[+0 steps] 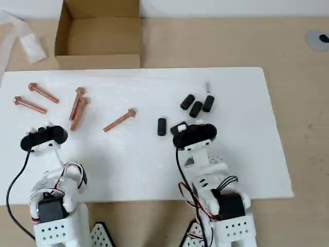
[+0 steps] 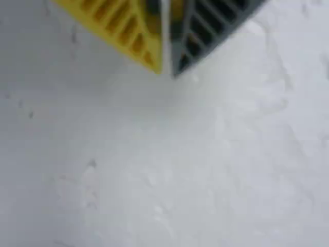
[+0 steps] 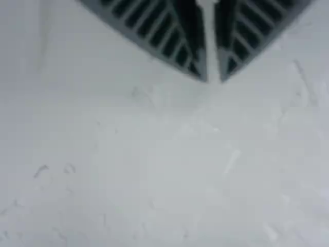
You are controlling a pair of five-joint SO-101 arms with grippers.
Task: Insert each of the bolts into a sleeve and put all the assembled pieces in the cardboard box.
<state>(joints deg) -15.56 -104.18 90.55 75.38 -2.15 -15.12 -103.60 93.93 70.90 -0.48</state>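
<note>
**Bolts and sleeves lie apart as two arms hang over the board**

From the high view, a white board [image 1: 139, 170] covers most of the table [image 1: 298, 92]. Five copper bolts [image 1: 119, 120] lie loose on its left half. Two of them are near the left edge, two more touch each other just right of those, and the fifth lies alone toward the middle. None of the bolts is inside a sleeve.

Black sleeves [image 1: 196, 108] sit right of centre. Three cluster close together toward the far edge, and a fourth [image 1: 162, 126] stands apart between the cluster and the lone bolt.

The cardboard box [image 1: 61, 36] is open and has nothing in it. It rests on the bare table just past the board's far edge, near the far-left corner.

The left arm [image 1: 44, 138] is over the board's near-left part, just short of the bolts. The right arm [image 1: 194, 135] is near the middle, just short of the sleeve cluster.

In the left wrist view, the left gripper [image 2: 167, 71] points down at bare board. Its yellow finger and dark finger are nearly closed, with a narrow gap at the tips and nothing between them.

In the right wrist view, the right gripper [image 3: 208, 78] also hangs over bare board. Its two dark ribbed fingers are drawn in until only a hairline slit remains, and they grip nothing.
</note>
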